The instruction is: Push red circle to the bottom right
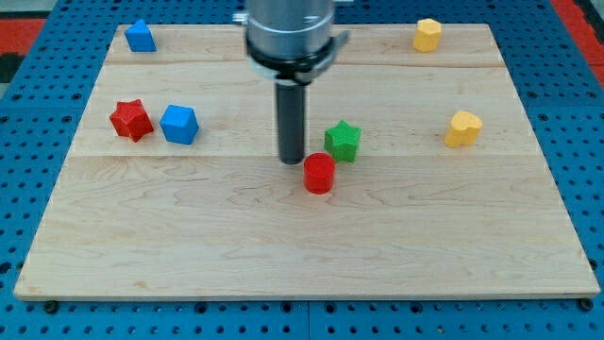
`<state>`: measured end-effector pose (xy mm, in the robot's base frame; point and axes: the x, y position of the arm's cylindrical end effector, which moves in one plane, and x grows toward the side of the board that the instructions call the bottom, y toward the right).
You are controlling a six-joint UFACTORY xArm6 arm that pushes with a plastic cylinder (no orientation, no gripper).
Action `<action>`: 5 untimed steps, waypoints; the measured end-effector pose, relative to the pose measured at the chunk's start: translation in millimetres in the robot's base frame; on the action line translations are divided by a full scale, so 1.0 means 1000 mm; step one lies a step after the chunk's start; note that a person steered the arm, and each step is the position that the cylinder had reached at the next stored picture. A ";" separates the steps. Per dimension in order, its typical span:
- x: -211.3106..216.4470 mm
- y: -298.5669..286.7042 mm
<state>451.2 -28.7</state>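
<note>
The red circle [319,174] is a short red cylinder near the middle of the wooden board [302,255]. My tip [291,161] stands just to its upper left, very close to it or touching it. A green star [343,141] sits right above and to the right of the red circle, almost touching it. The rod rises from the tip to the arm's grey housing at the view's top.
A red star [131,120] and a blue cube [178,125] lie at the left. A blue block [141,36] is at the top left. A yellow block [427,34] is at the top right and a yellow heart [462,128] at the right.
</note>
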 end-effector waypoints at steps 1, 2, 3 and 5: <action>0.026 0.064; 0.025 0.084; 0.021 0.104; 0.069 0.176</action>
